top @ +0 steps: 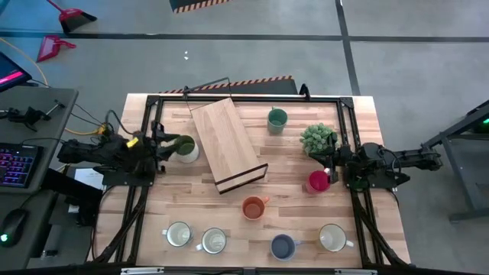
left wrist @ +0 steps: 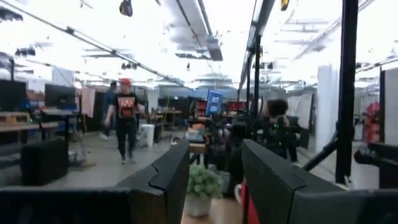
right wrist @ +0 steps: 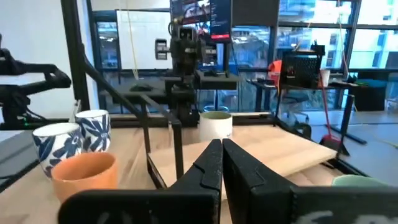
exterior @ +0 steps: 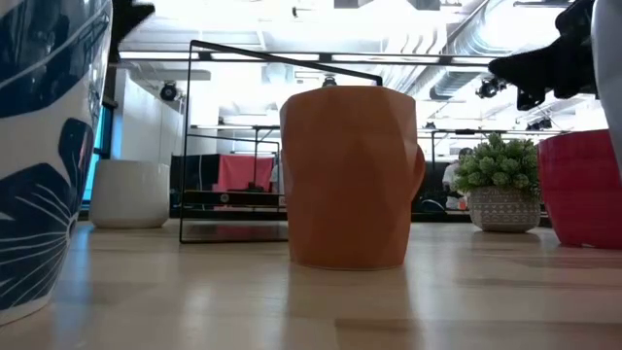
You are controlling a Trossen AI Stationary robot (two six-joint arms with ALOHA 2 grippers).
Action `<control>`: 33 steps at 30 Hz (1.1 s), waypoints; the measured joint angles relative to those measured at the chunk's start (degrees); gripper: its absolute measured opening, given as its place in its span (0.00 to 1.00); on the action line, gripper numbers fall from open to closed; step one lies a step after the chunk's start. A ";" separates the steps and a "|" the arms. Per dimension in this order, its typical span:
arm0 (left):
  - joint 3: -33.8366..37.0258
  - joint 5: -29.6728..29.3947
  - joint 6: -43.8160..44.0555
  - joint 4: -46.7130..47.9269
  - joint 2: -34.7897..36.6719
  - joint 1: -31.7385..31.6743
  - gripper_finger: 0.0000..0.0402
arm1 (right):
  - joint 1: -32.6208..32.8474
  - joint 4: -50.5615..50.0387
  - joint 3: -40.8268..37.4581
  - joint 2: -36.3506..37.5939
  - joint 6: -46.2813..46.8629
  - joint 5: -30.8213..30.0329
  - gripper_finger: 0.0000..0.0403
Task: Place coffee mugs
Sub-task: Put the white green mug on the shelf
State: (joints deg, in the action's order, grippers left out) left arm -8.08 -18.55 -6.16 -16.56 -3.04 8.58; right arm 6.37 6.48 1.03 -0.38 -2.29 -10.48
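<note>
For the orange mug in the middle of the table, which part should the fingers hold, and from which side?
The orange mug stands upright, mouth open upward, its handle toward the right arm. Probably best to come from above and pinch the rim wall on the side away from the handle, one finger inside.

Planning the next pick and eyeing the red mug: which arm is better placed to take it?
Probably the right. The right gripper sits just beside the red mug, fingers shut and empty, so it must open first. The left gripper is across the table by the olive green mug.
</note>
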 joint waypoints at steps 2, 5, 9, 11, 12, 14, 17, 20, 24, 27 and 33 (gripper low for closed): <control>-3.81 -0.04 -1.48 4.99 -0.54 0.00 0.34 | 0.00 0.58 0.54 0.06 1.55 0.00 0.00; -10.53 -0.40 -1.30 14.09 -3.23 0.00 0.34 | 0.00 0.56 0.66 0.04 4.11 -0.06 0.00; -20.21 -1.97 -0.57 25.68 -8.73 0.02 0.33 | 0.00 0.69 0.66 0.02 5.46 -0.53 0.00; -25.10 -4.18 0.31 32.50 -12.04 0.00 0.33 | 0.00 0.68 0.66 0.02 5.60 -0.53 0.00; -27.31 -5.49 1.18 35.95 -13.70 0.00 0.33 | 0.00 0.80 0.66 0.02 6.38 -0.51 0.00; -31.30 -7.68 3.12 40.92 -17.23 0.00 0.33 | 0.00 0.99 0.68 0.02 7.77 -0.56 0.00; -35.82 -11.34 5.40 45.09 -22.30 0.00 0.33 | 0.00 1.36 0.73 0.02 9.78 -1.98 0.00; -38.50 -14.17 6.83 48.51 -26.98 -0.09 0.33 | 0.00 1.53 0.75 0.02 11.40 -6.99 0.00; -39.74 -14.96 13.31 55.65 -32.04 -2.10 0.35 | -0.02 1.53 0.77 0.02 12.79 -12.06 0.01; -39.82 -13.17 19.24 60.42 -35.62 -4.50 0.37 | -0.02 1.53 0.81 0.02 12.81 -12.05 0.03; -39.86 -2.40 28.17 67.10 -41.39 -8.70 0.40 | -0.02 1.35 0.81 0.02 15.32 -12.05 0.08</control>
State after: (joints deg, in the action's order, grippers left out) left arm -47.94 -20.94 22.01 50.54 -44.43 -0.12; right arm 6.35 7.83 1.85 -0.36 13.03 -22.52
